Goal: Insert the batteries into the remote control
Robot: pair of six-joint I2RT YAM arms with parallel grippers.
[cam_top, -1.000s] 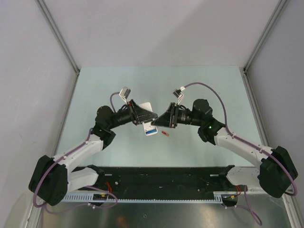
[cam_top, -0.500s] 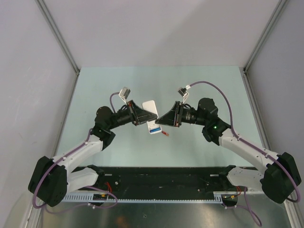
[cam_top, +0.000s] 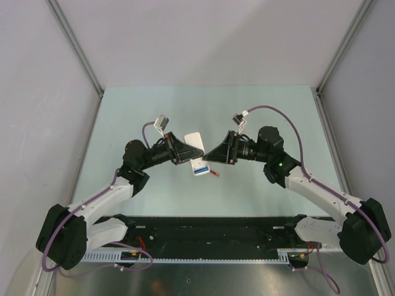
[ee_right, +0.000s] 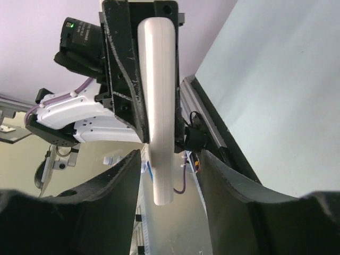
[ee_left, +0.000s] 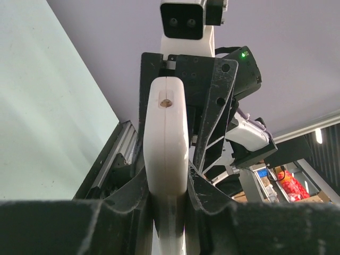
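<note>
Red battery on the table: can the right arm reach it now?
Probably yes: the red battery lies uncovered beside the right claw, whose jaws stand open astride the remote control held by the left claw.

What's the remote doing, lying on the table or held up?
Held up: the left pincer is shut on the remote, clear of the table.

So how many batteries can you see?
2: a red battery lying on the table, a blue battery seemingly in the near end of the remote. Others may be hidden.
</note>
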